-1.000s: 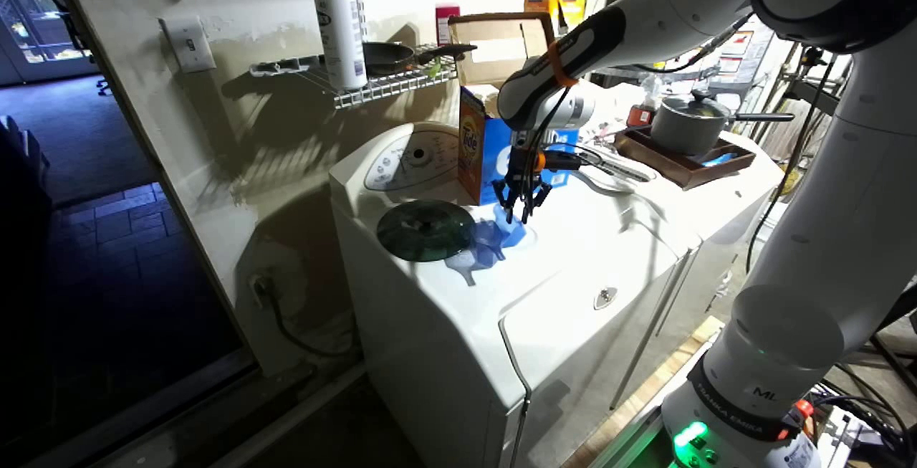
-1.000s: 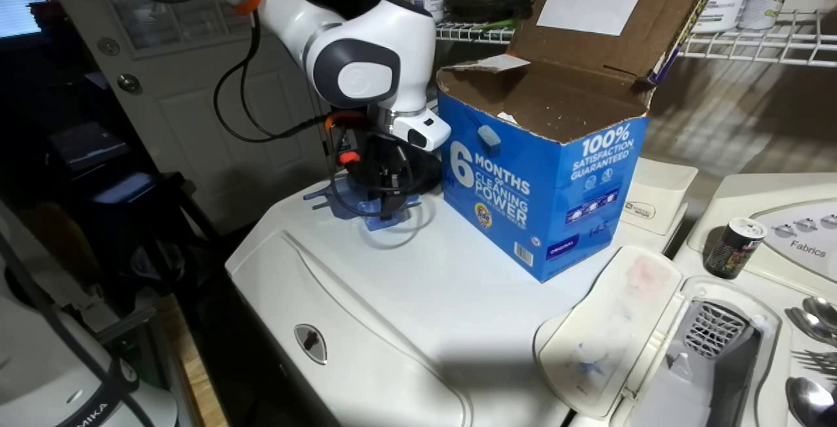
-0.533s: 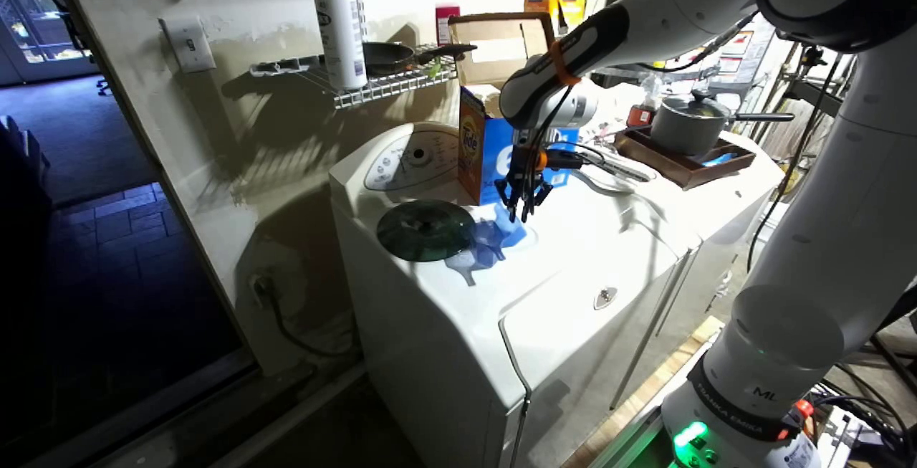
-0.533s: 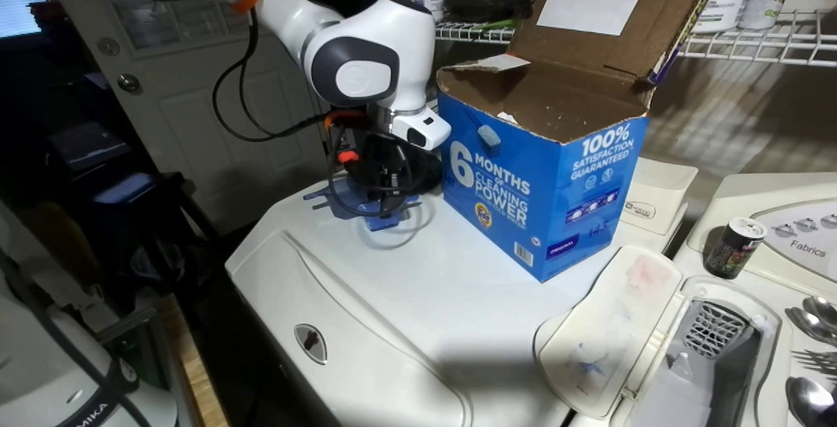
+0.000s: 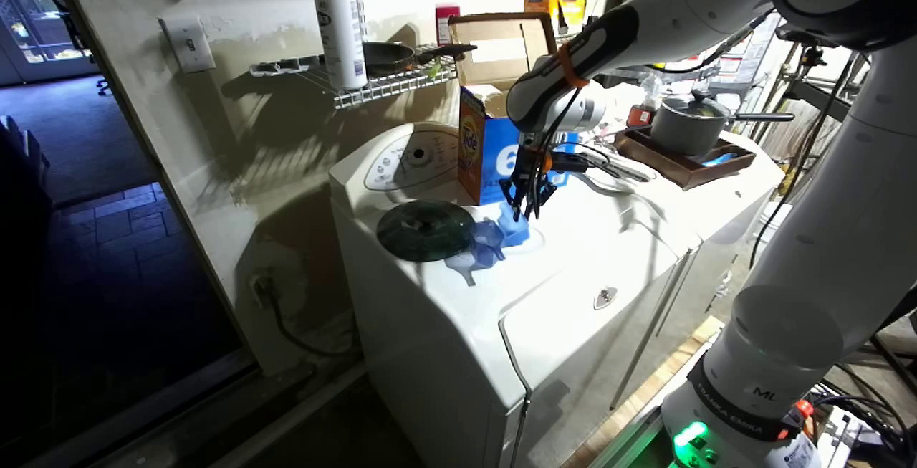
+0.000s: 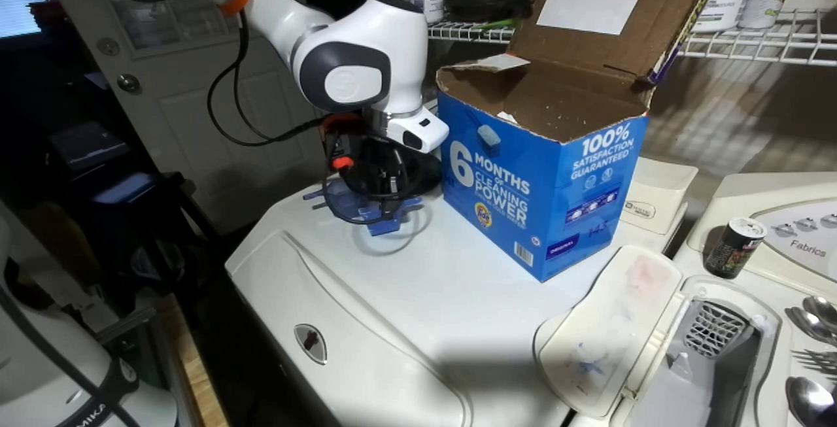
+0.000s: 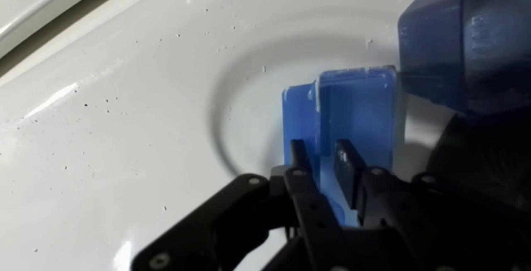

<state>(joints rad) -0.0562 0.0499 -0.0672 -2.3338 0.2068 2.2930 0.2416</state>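
Observation:
My gripper (image 7: 320, 142) is partly open, with its two black fingers apart over a blue plastic piece (image 7: 365, 96). One edge of the piece runs between the fingers. I cannot tell whether a finger touches it. In both exterior views the gripper (image 5: 526, 216) points down at this piece (image 5: 514, 230), which stands on the white machine top (image 6: 451, 296). It also shows under the fingers (image 6: 384, 225). A second, darker translucent blue piece (image 7: 439, 47) lies beside it, near a dark round disc (image 5: 423, 230). The gripper and cables partly hide the blue pieces in an exterior view.
An open blue and orange Tide box (image 6: 503, 191) stands close to the gripper. A wire shelf (image 5: 401, 84) holds a white bottle (image 5: 339, 31) and a pan (image 5: 387, 58). A pot (image 5: 688, 124) sits in a brown tray (image 5: 688, 178). A cream container (image 6: 614, 322) lies open near cutlery.
The gripper has shifted slightly, to the right in an exterior view. The near blue piece has moved a little and looks slightly turned. The finger gap has narrowed somewhat.

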